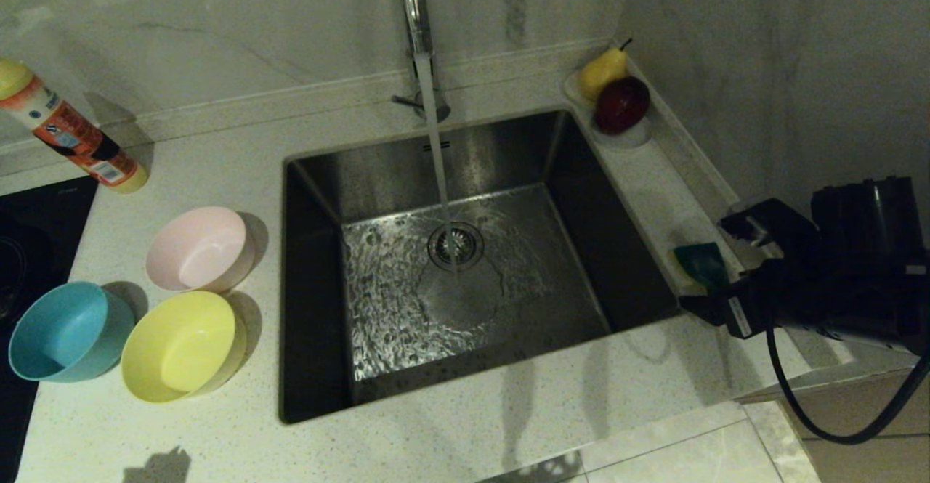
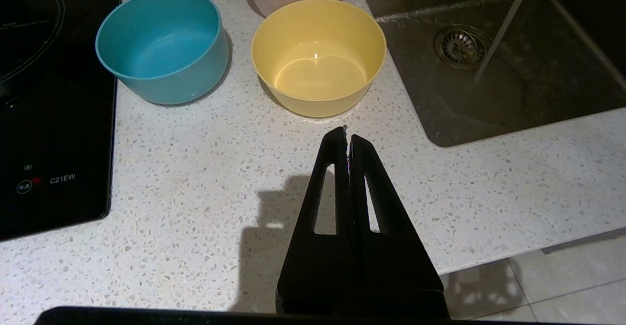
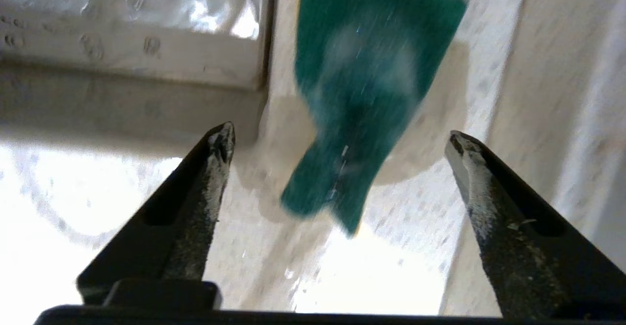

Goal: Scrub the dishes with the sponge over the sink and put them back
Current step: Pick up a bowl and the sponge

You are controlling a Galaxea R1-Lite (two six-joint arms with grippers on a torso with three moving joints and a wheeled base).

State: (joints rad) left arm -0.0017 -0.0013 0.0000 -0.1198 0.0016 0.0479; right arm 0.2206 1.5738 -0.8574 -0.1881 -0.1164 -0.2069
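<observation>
Three bowls stand on the counter left of the sink (image 1: 312,250): pink (image 1: 200,248), teal (image 1: 69,330) and yellow (image 1: 182,345). The sponge (image 1: 697,258), green face up, lies on the narrow counter strip right of the sink. My right gripper (image 1: 708,269) is open around it. In the right wrist view the sponge (image 3: 362,95) lies between the wide-spread fingertips (image 3: 222,134) and touches neither; my right gripper (image 3: 338,134) holds nothing. My left gripper (image 2: 348,137) is shut and empty above the counter, just short of the yellow bowl (image 2: 318,56).
Water runs from the tap (image 1: 418,25) onto the drain strainer (image 1: 455,245). A white dish (image 1: 636,138) with a pear and a dark red fruit sits at the back right corner. An orange bottle (image 1: 73,131) leans at the far left. A black cooktop (image 2: 49,95) borders the bowls.
</observation>
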